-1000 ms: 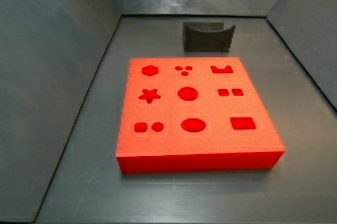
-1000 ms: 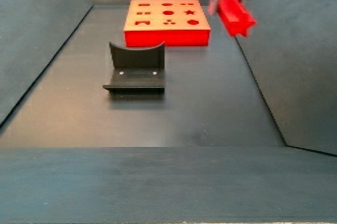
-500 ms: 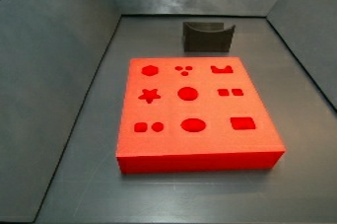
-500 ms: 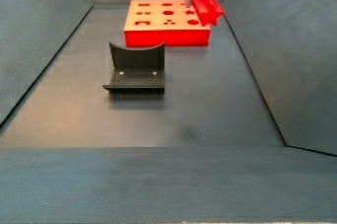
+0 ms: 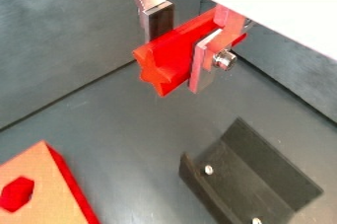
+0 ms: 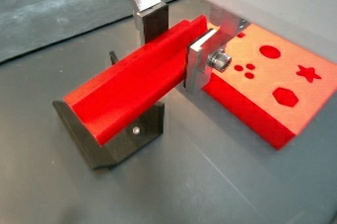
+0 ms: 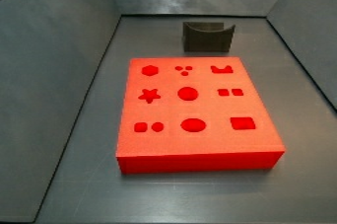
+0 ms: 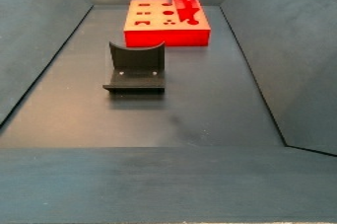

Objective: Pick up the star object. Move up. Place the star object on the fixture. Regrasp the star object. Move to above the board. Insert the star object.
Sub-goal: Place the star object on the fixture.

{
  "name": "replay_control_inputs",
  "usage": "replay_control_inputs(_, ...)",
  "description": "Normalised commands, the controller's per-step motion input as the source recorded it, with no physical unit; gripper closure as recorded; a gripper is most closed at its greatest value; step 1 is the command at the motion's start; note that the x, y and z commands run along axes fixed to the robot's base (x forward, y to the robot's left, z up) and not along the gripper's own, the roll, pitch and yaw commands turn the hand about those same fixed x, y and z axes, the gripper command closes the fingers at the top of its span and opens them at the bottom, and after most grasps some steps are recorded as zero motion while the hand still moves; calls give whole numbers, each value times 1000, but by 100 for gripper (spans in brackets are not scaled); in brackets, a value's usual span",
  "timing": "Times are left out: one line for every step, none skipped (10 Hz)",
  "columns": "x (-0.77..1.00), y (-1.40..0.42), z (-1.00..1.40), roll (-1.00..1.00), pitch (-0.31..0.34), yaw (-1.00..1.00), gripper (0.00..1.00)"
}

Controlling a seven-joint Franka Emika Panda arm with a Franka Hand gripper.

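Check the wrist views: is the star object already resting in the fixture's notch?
No. In a wrist view the star object is clamped in the gripper, in the air, clear of the empty fixture.

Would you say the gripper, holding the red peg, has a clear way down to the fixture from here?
Probably yes. The gripper holds the star peg in the air, and the fixture stands apart from the board with its notch unoccupied.

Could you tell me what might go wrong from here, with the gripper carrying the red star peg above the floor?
1. The gripper is shut on the long red star-section peg near one end, so the free length could tilt or slip.
2. The dark notched fixture is small, so the peg may miss its notch when lowered.
3. The large red board with shaped recesses lies close by; the peg could strike it.
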Motion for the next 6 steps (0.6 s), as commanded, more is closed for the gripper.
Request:
replay_control_inputs(1000,-141,-5,-47,151,29,100)
replay_control_inputs(1000,-112,-1,-37,158,32,100)
replay_control_inputs(1000,276,103,-1000,-39,-210,100)
replay_control_inputs(1000,315,108,-1000,-34,-212,100)
replay_control_inputs(975,284,81,-1000,-19,-211,100)
replay_control_inputs(851,151,31,-1000,-5,-198,100)
